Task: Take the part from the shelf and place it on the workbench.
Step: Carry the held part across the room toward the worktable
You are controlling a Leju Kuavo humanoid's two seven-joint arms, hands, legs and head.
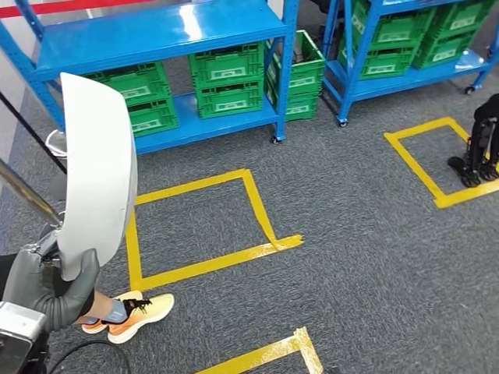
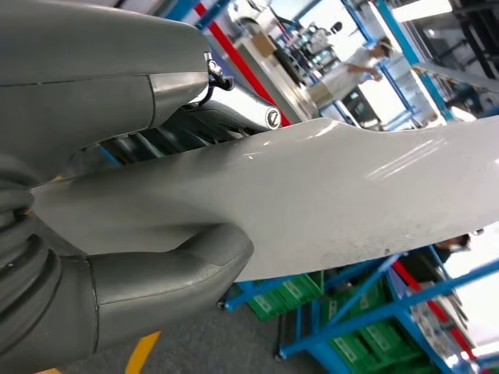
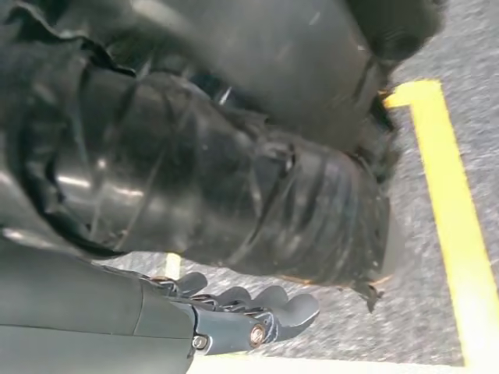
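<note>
The part is a large white curved shell with a glossy face. My left hand grips its lower end at the left of the head view and holds it upright above the floor. In the left wrist view the grey thumb presses on one face of the white part, with the darker fingers behind it. My right hand hangs outside the head view, holding nothing. Its dark fingers lie loosely extended above the carpet in the right wrist view.
Two blue shelves with several green crates stand ahead. Yellow tape squares mark the grey carpet. A person's foot in an orange shoe stands close to my left hand.
</note>
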